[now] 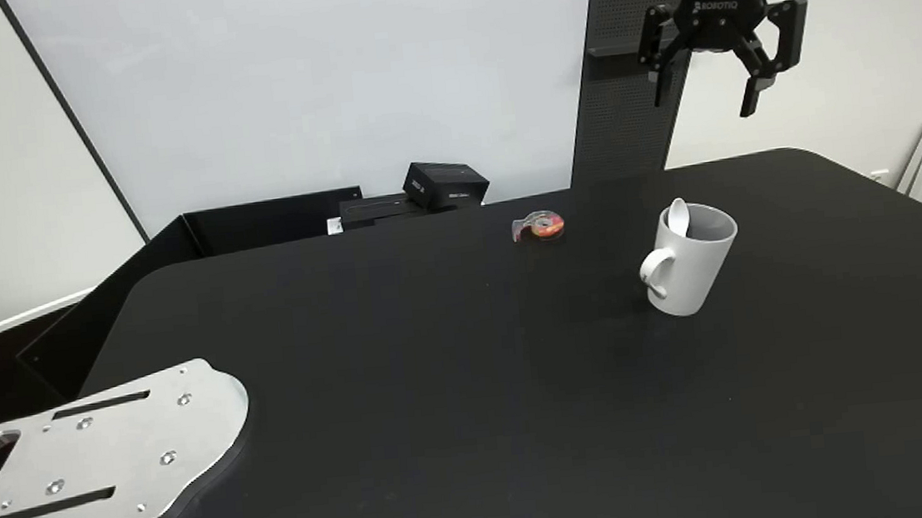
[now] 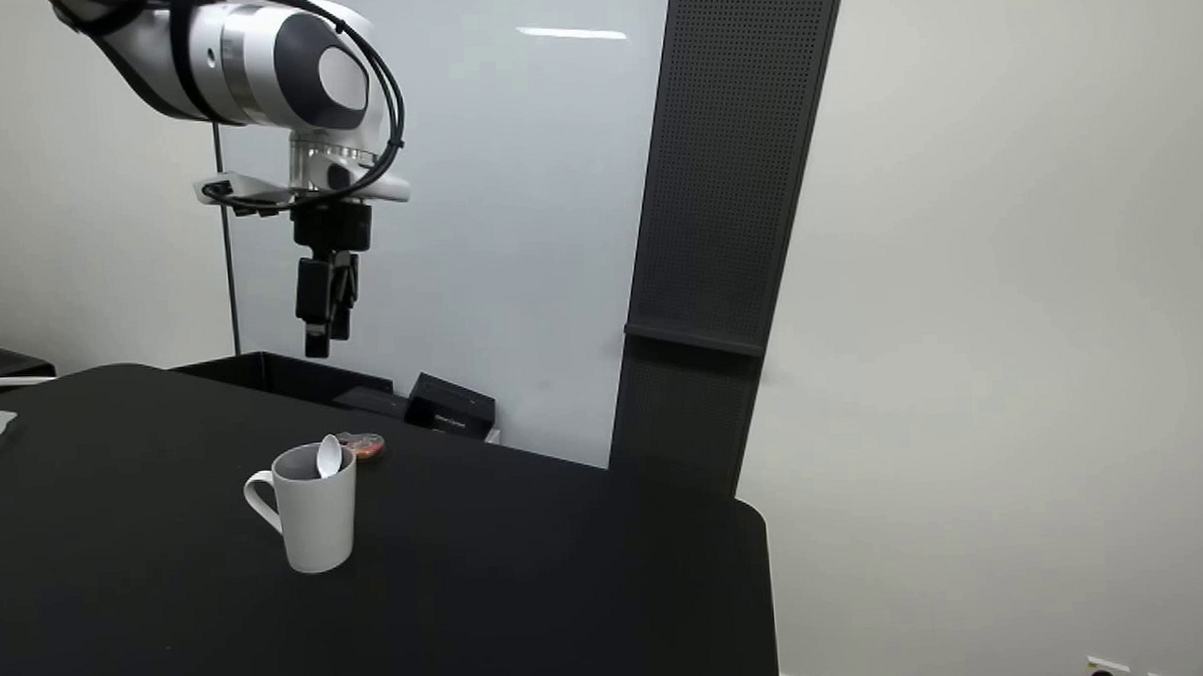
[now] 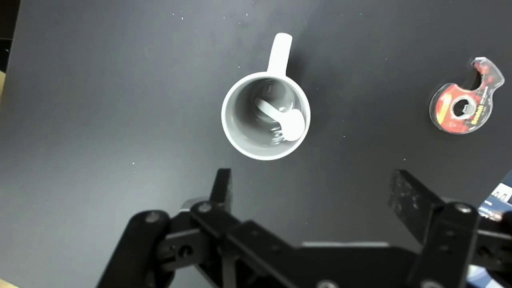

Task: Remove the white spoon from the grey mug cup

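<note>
Black Robotiq gripper [image 1: 703, 107], its two fingers well apart with nothing between them, hangs high over a plain black desk [image 1: 442, 427], where a pale grey cylindrical mug [image 1: 689, 274] stands upright at 11 o'clock from it in the wrist view. There, a slim white plastic spoon [image 3: 289, 122] leans inside the mug, bowl up, toward 4 o'clock; the mug's handle points just past 12. From where I stand, the spoon looks feather-light and fairly stiff, its smooth plastic likely to slide if pinched at the edges. Its bowl, poking above the rim in both exterior views, seems the place to hold: pads on its broad faces, a gentle squeeze, then straight up. The mug, probably ceramic, could chip if knocked.
</note>
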